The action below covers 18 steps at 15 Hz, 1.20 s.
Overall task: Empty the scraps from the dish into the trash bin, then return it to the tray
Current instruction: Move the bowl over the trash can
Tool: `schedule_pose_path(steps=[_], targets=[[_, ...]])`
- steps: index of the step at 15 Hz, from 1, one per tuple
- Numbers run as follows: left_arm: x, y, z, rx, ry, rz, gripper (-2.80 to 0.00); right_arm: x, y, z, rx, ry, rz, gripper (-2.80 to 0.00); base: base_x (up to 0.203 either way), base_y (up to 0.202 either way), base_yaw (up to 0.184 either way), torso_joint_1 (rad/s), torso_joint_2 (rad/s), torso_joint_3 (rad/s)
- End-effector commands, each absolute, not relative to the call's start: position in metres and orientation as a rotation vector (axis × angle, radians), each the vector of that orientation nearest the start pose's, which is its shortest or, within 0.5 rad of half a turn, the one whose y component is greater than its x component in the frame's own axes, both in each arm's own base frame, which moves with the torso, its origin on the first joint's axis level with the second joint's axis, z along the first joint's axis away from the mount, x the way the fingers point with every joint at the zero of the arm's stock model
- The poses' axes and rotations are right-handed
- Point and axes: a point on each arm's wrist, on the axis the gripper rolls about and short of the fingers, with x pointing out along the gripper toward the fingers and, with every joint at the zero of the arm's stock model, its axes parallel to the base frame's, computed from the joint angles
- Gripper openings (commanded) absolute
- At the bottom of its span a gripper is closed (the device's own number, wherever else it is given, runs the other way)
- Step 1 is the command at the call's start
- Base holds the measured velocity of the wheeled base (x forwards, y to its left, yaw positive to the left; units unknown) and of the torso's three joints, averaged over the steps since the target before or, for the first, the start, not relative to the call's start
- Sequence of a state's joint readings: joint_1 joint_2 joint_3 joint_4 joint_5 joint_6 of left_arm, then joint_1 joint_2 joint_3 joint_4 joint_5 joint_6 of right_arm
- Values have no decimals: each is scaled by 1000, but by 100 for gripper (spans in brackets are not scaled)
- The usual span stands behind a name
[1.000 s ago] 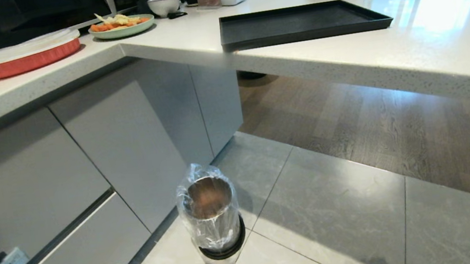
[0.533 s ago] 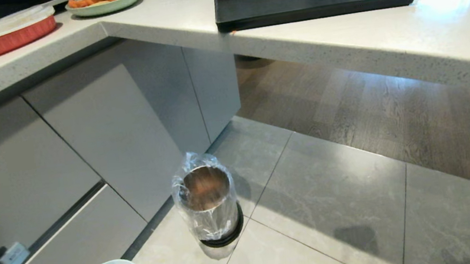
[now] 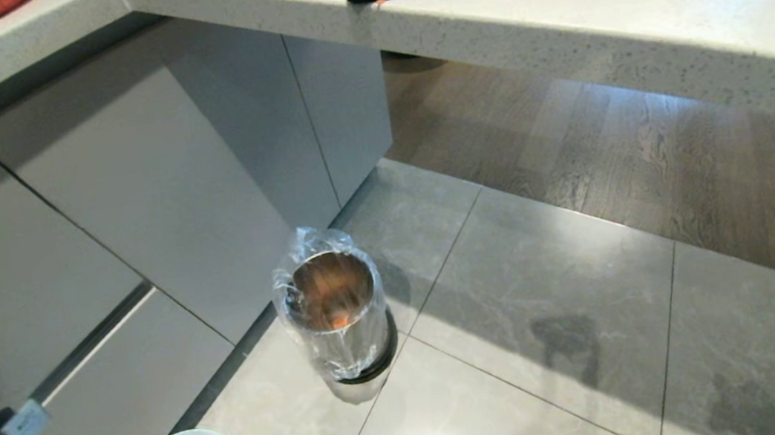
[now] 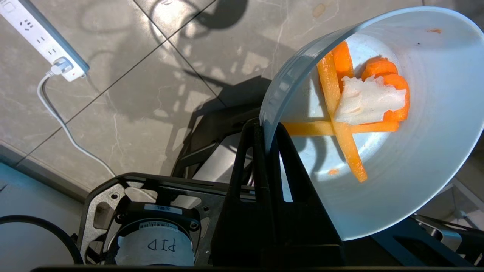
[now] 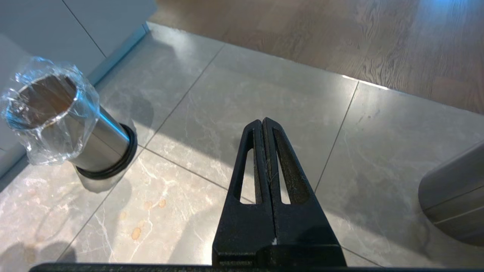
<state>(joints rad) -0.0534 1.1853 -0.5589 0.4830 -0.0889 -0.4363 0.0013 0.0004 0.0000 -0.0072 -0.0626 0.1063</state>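
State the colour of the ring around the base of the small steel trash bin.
Black, on the trash bin; the right wrist view shows the ring best.

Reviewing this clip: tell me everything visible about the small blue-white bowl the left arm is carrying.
The dish is a small round bowl, pale blue-white, smooth and plain. The left gripper is shut on its rim, one finger inside and one outside. It holds orange sticks and slices with a whitish piece on top, the scraps, plus a few orange smears. In the head view it sits at the lower left, roughly level, over the floor tiles, short of the trash bin and apart from it.
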Motion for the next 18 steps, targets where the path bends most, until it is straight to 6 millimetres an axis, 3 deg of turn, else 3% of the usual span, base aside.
schedule_pose_path(steps=[1,18], targets=[[118,-8,144,-411,1127,119,-280,-23,-1,76,108,-11,-61,-280,0,0,0,2,-2,-201],[119,-8,146,-411,1120,119,-280,-23,-1,76,108,-11,-61,-280,0,0,0,2,3,-199]])
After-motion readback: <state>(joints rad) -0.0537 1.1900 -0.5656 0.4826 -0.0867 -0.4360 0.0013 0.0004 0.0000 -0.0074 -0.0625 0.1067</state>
